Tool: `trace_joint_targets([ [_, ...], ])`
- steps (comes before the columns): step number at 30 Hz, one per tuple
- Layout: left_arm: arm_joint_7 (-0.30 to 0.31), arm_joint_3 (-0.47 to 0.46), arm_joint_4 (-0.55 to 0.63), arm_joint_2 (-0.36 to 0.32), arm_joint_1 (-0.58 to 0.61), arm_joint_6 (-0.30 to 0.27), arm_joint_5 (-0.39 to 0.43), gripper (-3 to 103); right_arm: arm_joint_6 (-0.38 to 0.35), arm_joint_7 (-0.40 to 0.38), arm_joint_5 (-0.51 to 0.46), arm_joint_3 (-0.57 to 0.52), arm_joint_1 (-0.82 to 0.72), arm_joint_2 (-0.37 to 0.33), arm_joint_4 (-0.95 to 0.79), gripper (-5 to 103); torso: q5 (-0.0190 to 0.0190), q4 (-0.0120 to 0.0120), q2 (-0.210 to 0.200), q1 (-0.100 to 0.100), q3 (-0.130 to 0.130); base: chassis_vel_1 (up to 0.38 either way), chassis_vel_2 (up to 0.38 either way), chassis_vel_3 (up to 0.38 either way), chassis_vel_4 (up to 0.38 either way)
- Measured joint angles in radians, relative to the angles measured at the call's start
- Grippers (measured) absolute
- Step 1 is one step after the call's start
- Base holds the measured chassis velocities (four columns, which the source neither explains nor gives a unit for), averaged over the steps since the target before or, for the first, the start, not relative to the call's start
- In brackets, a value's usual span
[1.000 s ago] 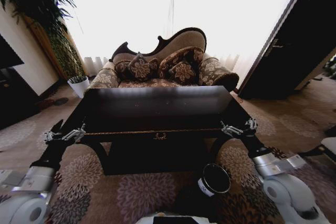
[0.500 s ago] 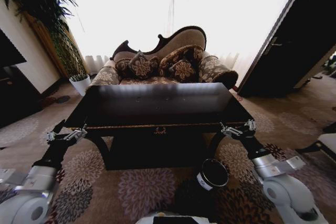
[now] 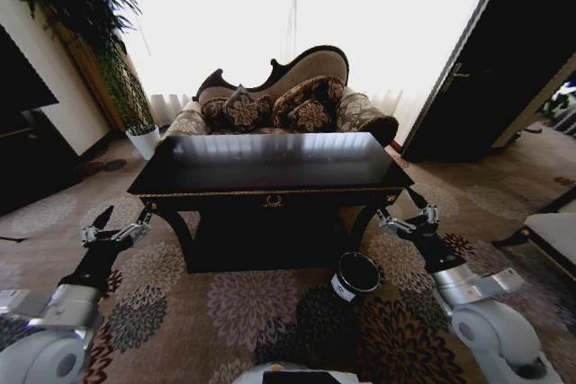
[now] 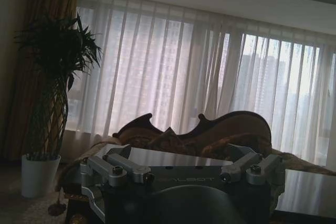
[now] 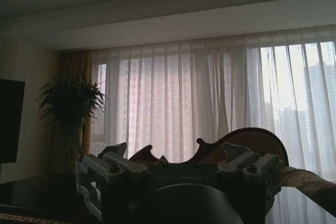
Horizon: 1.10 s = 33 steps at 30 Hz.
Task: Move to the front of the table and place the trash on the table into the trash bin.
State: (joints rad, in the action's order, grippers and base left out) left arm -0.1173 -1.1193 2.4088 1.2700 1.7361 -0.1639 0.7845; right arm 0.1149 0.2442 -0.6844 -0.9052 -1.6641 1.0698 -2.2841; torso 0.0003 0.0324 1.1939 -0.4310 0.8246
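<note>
Facing table (image 3: 270,161) at twelve; bin (image 3: 356,275) at one, nearer right gripper (image 3: 402,220); both grippers spread wide, empty.

The only lettering is a faint embossed word on the dark body of the left gripper (image 4: 181,169), between its two finger mounts, and the same strip on the right gripper (image 5: 181,174); in both it looks like a brand name, but the letters are too dim to read with certainty. The trash bin (image 3: 355,276) carries a white label on its side, with nothing legible on it.
</note>
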Motion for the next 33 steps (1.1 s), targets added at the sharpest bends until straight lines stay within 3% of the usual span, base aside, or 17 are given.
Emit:
trace_joint_targets([
  [33, -0.001, 0.037, -0.004, 0.005, 0.011, -0.001, -0.029, 100, 0.005, 0.020, 0.011, 0.015, 0.016, 0.037, 0.002, 100, -0.0005, -0.0001, 0.000, 0.000, 0.000, 0.193, -0.199, -0.199, 0.209],
])
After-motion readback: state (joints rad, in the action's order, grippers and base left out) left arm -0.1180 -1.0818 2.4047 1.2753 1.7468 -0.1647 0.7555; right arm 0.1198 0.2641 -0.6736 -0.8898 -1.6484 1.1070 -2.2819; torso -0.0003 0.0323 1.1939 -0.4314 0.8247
